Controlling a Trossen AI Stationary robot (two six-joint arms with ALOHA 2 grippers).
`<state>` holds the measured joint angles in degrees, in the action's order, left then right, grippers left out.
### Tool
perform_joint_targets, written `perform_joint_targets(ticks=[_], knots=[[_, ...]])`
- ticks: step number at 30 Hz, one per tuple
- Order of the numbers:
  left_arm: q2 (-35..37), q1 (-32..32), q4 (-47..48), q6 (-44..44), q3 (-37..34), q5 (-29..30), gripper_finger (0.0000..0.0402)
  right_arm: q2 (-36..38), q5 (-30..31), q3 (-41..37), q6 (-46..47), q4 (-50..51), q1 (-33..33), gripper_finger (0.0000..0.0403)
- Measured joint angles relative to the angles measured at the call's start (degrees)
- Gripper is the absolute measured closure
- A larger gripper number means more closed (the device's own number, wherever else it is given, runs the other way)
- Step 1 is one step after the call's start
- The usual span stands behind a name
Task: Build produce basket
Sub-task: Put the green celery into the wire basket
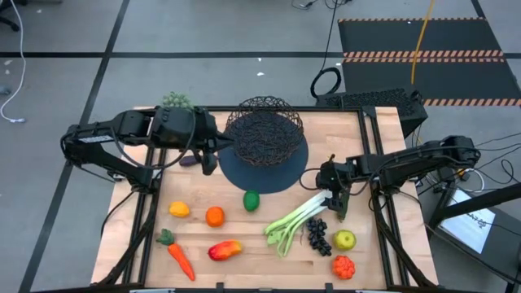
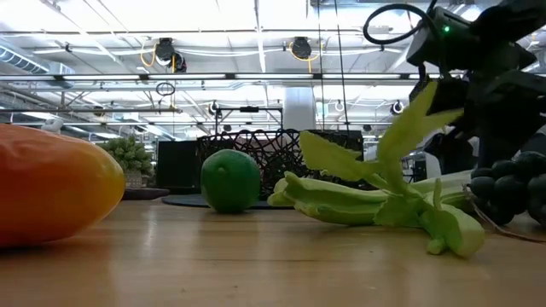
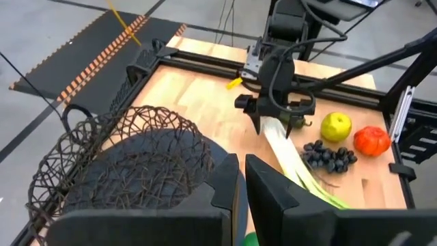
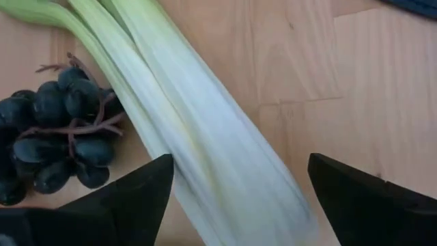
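The black wire basket (image 1: 264, 129) stands on a flat dark round mat (image 1: 269, 172) at the table's far middle. My left gripper (image 1: 210, 159) hovers at the basket's left side, shut and empty; its fingers show in the left wrist view (image 3: 242, 195). My right gripper (image 1: 334, 203) is open above the white end of the leek (image 1: 297, 218), one finger on each side of the stalk (image 4: 205, 137), not touching it. The leek lies flat on the table beside the dark grapes (image 4: 54, 130).
On the near half of the table lie a lime (image 1: 251, 199), lemon (image 1: 179, 209), orange (image 1: 214, 216), carrot (image 1: 177, 254), mango (image 1: 225, 249), apple (image 1: 345, 239) and tomato (image 1: 343, 266). A fuzzy grey-green clump (image 1: 176, 101) sits at the far left.
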<state>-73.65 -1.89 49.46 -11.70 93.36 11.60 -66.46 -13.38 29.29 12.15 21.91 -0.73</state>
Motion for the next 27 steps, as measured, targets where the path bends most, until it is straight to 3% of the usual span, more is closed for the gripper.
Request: perform_joint_targets(ticks=[14,27], knots=[[0.0,0.0,-0.1,-0.5,0.0,-0.1,0.0371,0.1,-0.3,-1.3,0.9,-0.9,0.0,0.0146],[0.0,0.0,-2.9,-3.0,0.0,-0.1,0.0371,3.2,-3.3,0.4,10.0,-1.2,0.0,0.0200]])
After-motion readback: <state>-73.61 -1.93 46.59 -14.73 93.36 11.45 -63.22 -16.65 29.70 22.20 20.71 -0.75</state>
